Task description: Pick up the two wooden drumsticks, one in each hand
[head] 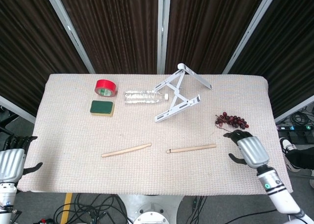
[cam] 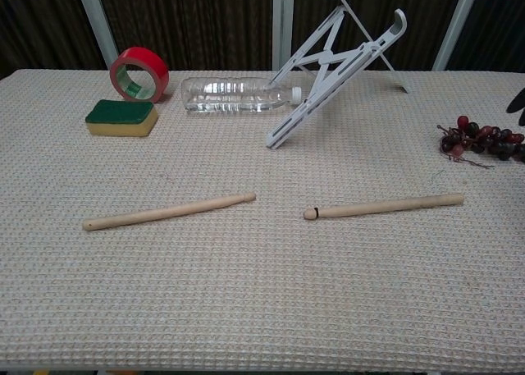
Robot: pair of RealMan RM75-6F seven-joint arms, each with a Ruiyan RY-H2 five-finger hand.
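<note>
Two wooden drumsticks lie near the front middle of the table [head: 64,136], the left drumstick [head: 126,150] and the right drumstick [head: 192,148] almost end to end with a gap between them. The right hand [head: 249,149] is over the table near the right stick's thick end, fingers spread and holding nothing; the left hand [head: 11,160] sits off the table's left edge, also spread and holding nothing. Behind lie grapes [head: 231,120], a white folding stand [head: 176,94], a bottle [head: 144,96], a sponge [head: 102,108] and red tape [head: 105,87].
</note>
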